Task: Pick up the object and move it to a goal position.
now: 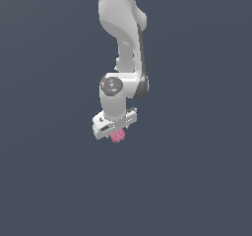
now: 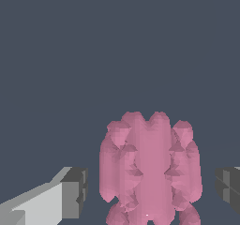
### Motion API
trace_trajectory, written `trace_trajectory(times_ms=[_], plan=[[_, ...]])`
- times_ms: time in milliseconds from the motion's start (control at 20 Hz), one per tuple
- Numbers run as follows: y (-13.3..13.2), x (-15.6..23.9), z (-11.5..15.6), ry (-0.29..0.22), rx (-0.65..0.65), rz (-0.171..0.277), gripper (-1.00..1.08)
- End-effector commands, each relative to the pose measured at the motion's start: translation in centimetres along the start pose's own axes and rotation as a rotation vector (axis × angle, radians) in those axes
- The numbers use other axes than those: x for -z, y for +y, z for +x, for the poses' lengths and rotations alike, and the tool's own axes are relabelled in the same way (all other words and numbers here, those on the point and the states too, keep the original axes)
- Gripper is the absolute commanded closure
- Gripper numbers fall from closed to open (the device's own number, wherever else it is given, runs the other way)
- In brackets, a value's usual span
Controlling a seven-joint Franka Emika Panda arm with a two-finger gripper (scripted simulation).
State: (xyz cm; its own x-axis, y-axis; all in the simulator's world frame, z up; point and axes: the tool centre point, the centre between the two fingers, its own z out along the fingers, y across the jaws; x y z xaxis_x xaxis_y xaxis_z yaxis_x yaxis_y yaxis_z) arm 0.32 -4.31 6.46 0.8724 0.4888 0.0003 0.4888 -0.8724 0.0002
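Note:
The object (image 2: 150, 163) is a pink, bumpy lump with knobbly ridges, sitting between my two fingers in the wrist view. My gripper (image 2: 151, 191) is open around it. A narrow gap shows on each side, between the lump and the dark pads (image 2: 77, 191). In the exterior view the white arm reaches down from above. The gripper (image 1: 117, 134) is low over the grey floor, and the object (image 1: 117, 137) peeks out pink under the white hand. Its fingertips are hard to make out there.
A plain dark grey-blue floor (image 1: 197, 181) spreads all around the gripper in both views. No other object, container or edge shows.

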Motion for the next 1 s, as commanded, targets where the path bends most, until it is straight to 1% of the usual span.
trace_trajectory(times_ms=[0, 300, 350, 950], plan=[[0.0, -1.3, -0.1, 0.000, 0.001, 0.000, -0.92], [0.0, -2.3, 0.0, 0.000, 0.002, 0.000, -0.92], [0.0, -2.3, 0.0, 0.000, 0.002, 0.000, 1.08], [0.0, -2.2, 0.2, 0.000, 0.002, 0.000, 1.08]])
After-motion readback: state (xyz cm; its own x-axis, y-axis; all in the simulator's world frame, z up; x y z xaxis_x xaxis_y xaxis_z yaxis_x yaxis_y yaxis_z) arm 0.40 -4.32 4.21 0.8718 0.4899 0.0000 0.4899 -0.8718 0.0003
